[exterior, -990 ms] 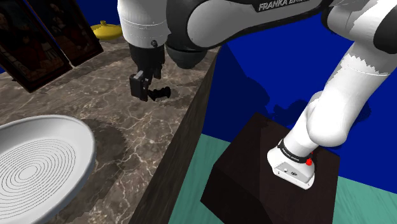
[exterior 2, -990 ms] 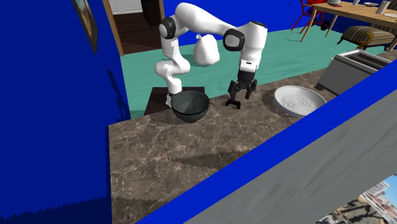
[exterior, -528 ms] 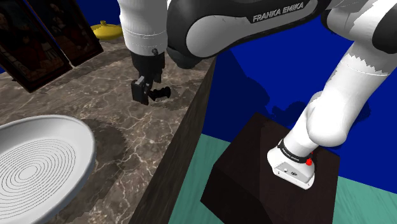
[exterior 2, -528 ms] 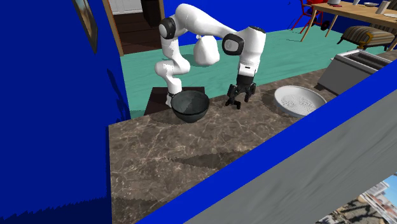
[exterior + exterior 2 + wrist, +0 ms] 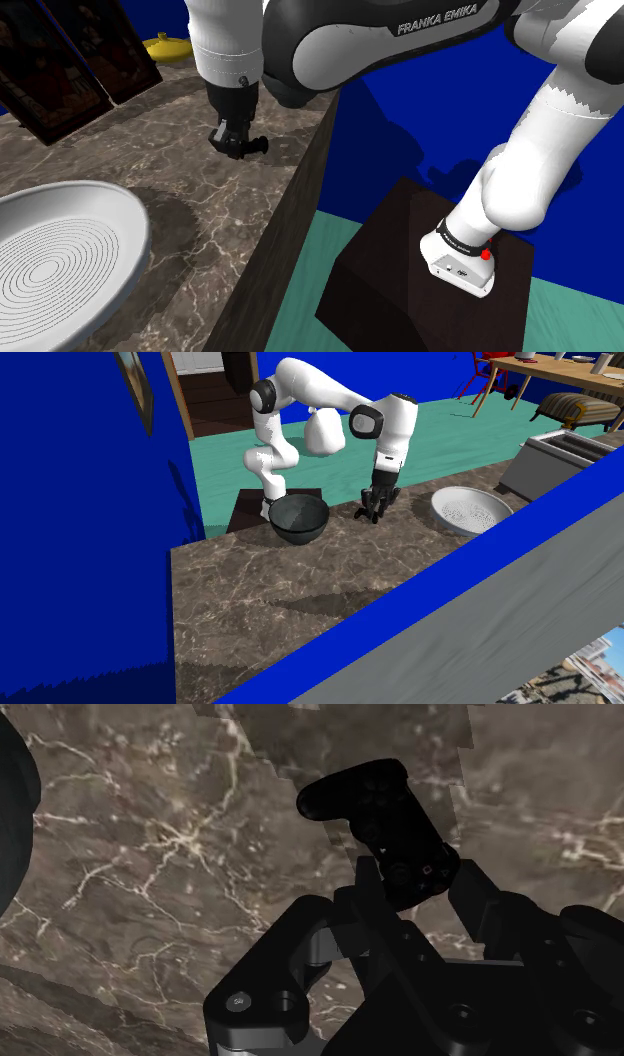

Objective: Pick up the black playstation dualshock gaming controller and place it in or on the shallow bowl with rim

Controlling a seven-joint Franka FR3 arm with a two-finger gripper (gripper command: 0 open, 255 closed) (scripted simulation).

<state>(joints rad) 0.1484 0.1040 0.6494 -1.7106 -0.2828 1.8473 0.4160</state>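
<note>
Black two-grip game controller [image 5: 385,814] is laid on brown marbled countertop [image 5: 160,170], near its edge. In the second exterior view it is flanked: dark grey deep bowl [image 5: 298,519] on the left, white shallow rimmed bowl [image 5: 465,509] on the right.

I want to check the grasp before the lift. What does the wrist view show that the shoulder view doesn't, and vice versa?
Wrist view: the fingers clasping one end of the black controller, its other end jutting ahead; a dark bowl's edge. Shoulder view: the white shallow bowl nearer the camera, a yellow object, framed pictures, the stand. Both: the gripper, the controller, the marbled counter.
</note>
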